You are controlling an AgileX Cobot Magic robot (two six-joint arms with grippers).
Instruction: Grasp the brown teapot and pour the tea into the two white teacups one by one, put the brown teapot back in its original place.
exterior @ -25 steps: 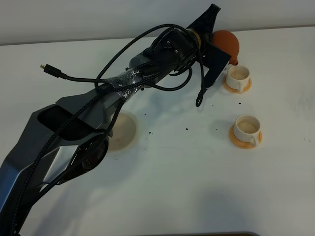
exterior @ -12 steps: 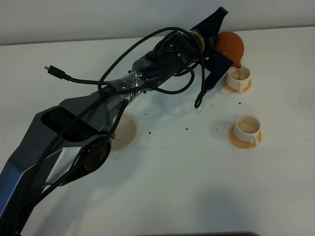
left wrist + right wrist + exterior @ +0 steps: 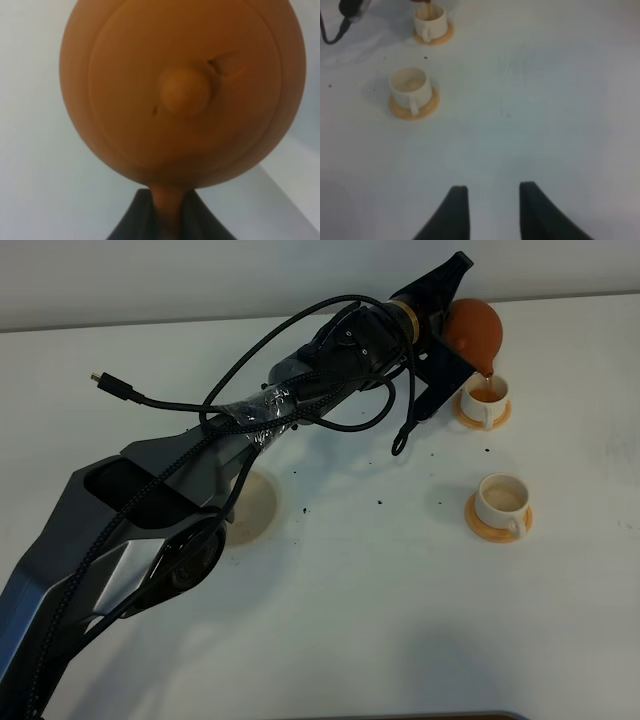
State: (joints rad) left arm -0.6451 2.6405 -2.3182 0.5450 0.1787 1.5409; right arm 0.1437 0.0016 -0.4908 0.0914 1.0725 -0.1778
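Note:
My left gripper (image 3: pixel 447 328) reaches across to the far right and is shut on the handle of the brown teapot (image 3: pixel 475 328). The pot is tilted, spout down, over the far white teacup (image 3: pixel 487 395). A thin stream of tea (image 3: pixel 489 377) runs into that cup. In the left wrist view the teapot (image 3: pixel 182 95) fills the picture, its handle pinched in the gripper (image 3: pixel 167 212). The near teacup (image 3: pixel 500 500) stands on its orange saucer, pale inside. The beige coaster (image 3: pixel 252 505) lies bare, partly behind the arm. My right gripper (image 3: pixel 492 200) is open and empty, with both cups (image 3: pixel 410 87) ahead of it.
A loose black cable with a plug (image 3: pixel 110 386) hangs off the left arm over the table. Small dark specks (image 3: pixel 382 503) lie on the white table between the coaster and the cups. The table's back edge runs just behind the teapot.
The teapot has moved slightly right and tipped further over the far cup. Tea now streams from the spout and darkens the cup's inside. The right gripper's earlier state is not shown.

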